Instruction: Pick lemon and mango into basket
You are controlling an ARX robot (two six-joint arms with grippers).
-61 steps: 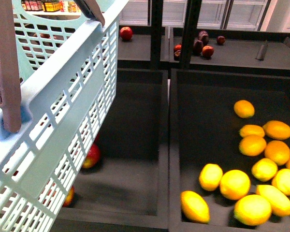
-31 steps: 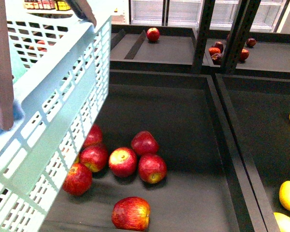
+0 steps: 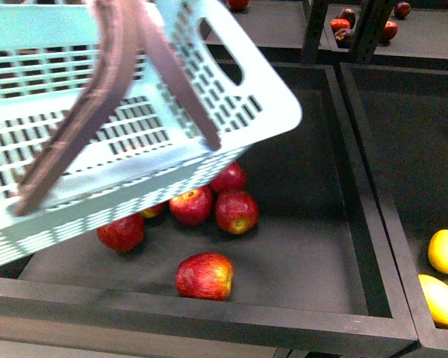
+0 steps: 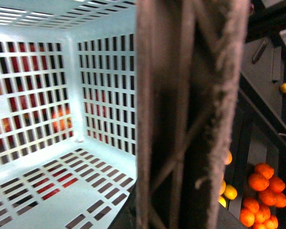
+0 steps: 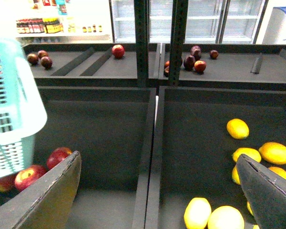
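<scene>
Basket (image 3: 269, 112) is hanging tilted over the left bin (image 3: 306, 246), filling the upper left of the front view. Its brown handle (image 3: 71, 127) is crossing over the open top. The low edge is sitting above a cluster of red apples (image 3: 237, 211), hiding some of them. One more apple (image 3: 204, 276) is lying apart, nearer the bin's front wall.

In the left wrist view the handle is running right past the lens, blurred and very close. Behind it the basket's slotted floor and walls are showing bare, with red from the apples coming through the slots. Oranges (image 4: 260, 181) are piled in a bin beyond the basket's side.

The left pincer is showing at the bottom of the left wrist view, with its fingers on either side of the basket's handle.

The right pincer (image 5: 157, 157) is hanging spread wide, with nothing between its fingers (image 5: 47, 195). It is sitting above the divider between the two bins, with the basket at the edge of its view.

A lemon (image 5: 238, 128) is lying in the right bin (image 5: 200, 143), well apart from the basket. More yellow fruit is lying close together nearer the camera. Two of these are showing at the right edge of the front view. I cannot tell whether any of them is a mango.

Dark red apples are scattered on the back shelf (image 5: 133, 69).
</scene>
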